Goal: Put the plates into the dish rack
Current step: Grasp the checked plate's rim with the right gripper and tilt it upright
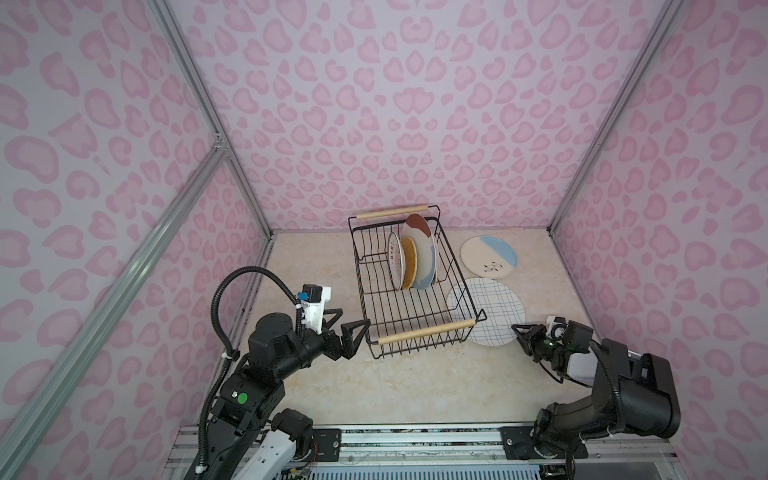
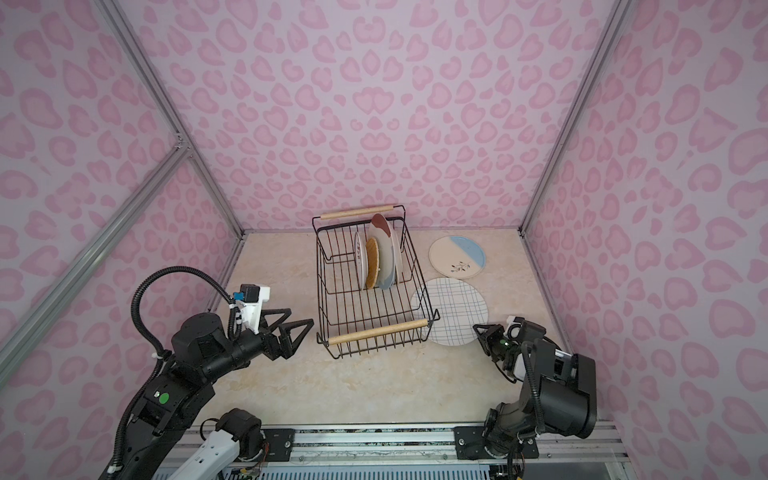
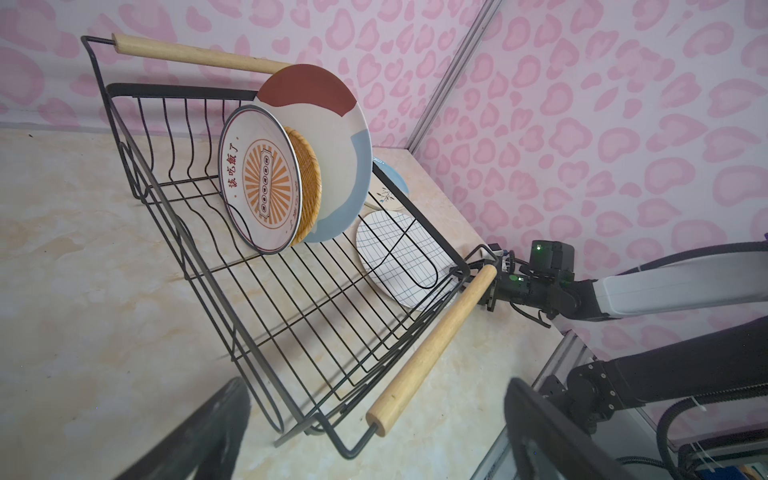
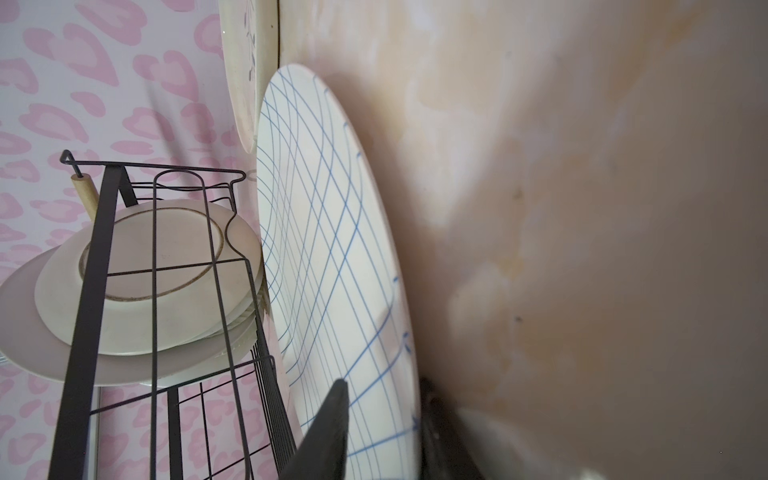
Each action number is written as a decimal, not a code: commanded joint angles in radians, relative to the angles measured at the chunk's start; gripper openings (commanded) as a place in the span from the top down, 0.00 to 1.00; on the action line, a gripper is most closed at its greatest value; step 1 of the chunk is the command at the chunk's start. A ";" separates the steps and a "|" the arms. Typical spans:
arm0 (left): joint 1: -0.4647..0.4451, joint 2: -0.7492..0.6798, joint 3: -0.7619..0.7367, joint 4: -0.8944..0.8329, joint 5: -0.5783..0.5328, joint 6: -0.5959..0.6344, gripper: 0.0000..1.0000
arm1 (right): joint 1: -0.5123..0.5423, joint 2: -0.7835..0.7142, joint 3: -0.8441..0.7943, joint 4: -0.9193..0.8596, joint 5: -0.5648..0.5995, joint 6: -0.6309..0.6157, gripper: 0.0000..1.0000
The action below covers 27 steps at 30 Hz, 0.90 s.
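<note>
The black wire dish rack [image 1: 428,331] [image 2: 378,331] [image 3: 436,336] stands mid-table. Upright in it are a sunburst plate [image 1: 396,259] [image 3: 262,178], a woven-look plate [image 1: 409,262] and a colour-blocked plate [image 1: 422,249] [image 3: 332,124]. To the rack's right lie a blue-gridded plate [image 1: 486,309] [image 2: 451,309] [image 4: 324,232] and, farther back, a cream-and-blue sprig plate [image 1: 488,257] [image 2: 457,256]. My right gripper [image 1: 517,329] [image 2: 478,329] [image 4: 382,380] is closing on the gridded plate's near rim, one finger on its face and one beneath. My left gripper [image 1: 355,316] [image 2: 300,316] [image 3: 376,380] stands open and empty by the rack's near left corner.
Pink patterned walls with aluminium posts close in the marble-look table [image 1: 415,386] on three sides. The arms' mounting rail [image 1: 415,440] runs along the front edge. The gridded plate's left edge lies close against the rack's right side.
</note>
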 commanded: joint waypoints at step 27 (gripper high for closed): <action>0.000 -0.003 -0.001 0.026 -0.031 0.017 0.03 | 0.013 -0.555 0.128 -0.608 0.344 -0.089 1.00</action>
